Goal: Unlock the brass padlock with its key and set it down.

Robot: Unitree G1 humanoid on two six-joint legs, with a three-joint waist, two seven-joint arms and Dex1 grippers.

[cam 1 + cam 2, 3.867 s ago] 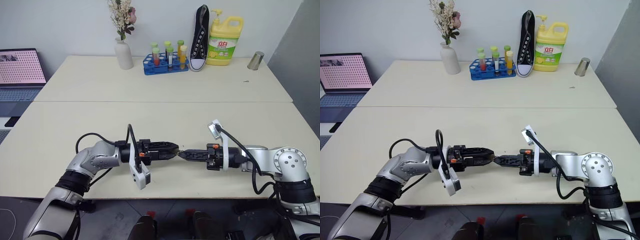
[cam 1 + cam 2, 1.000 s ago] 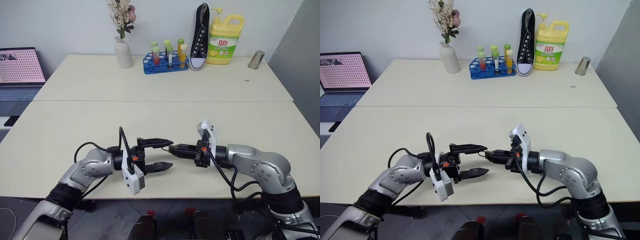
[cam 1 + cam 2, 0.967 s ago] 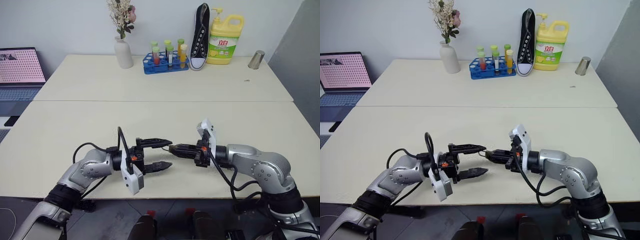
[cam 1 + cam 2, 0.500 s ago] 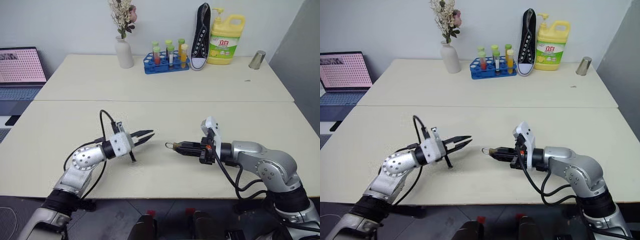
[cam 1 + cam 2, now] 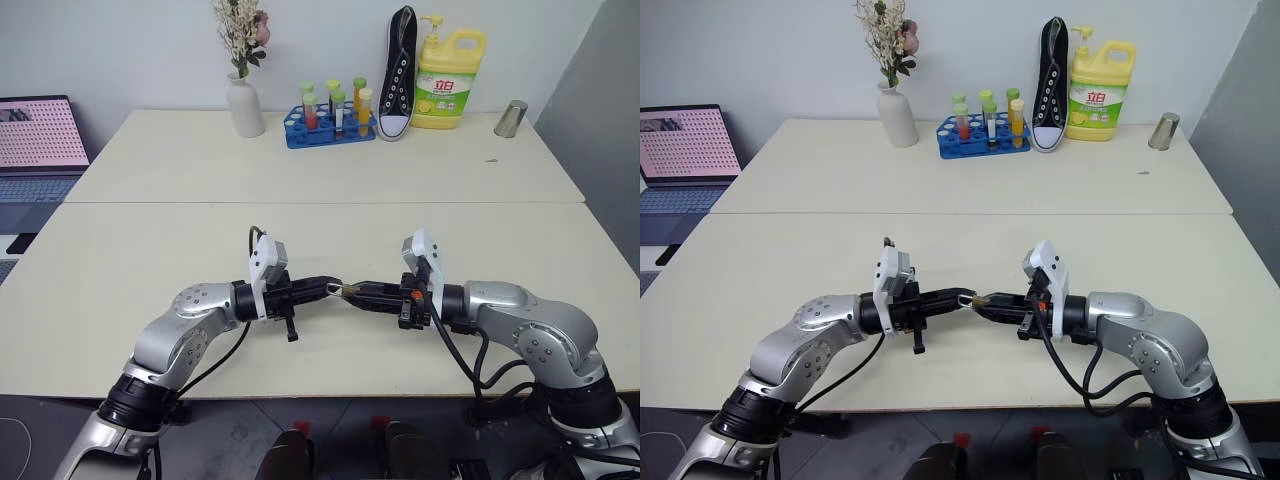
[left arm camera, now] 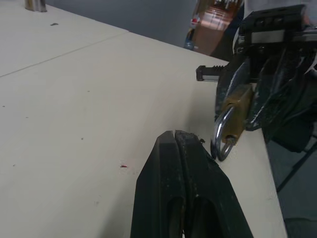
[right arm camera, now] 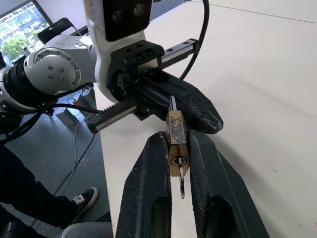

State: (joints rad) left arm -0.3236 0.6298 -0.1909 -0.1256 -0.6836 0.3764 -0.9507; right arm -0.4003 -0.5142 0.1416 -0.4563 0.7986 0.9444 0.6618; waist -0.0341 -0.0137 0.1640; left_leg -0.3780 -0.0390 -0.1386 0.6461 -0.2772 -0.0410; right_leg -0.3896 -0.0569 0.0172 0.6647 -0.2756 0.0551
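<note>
Seen from the head, the two arms meet tip to tip above the near table (image 5: 120, 250), the left gripper (image 5: 325, 287) pointing toward the right gripper (image 5: 360, 293) with almost no gap between them; at that range the brass padlock (image 5: 346, 291) is only a small glint at the joint. The right wrist view makes it plain: the right gripper (image 7: 176, 148) is clamped on the brass padlock (image 7: 175, 134), body pinched edge-on between the two fingers, and the key (image 7: 181, 183) sits in the keyhole, its blade hanging out toward the camera. The left wrist view gives the other side: the left gripper (image 6: 174, 136) is clenched with its fingers pressed flat together and nothing between them, its tip just beside the silver shackle (image 6: 221, 136), which loops out of the brass body; whether the tip touches the shackle cannot be told
</note>
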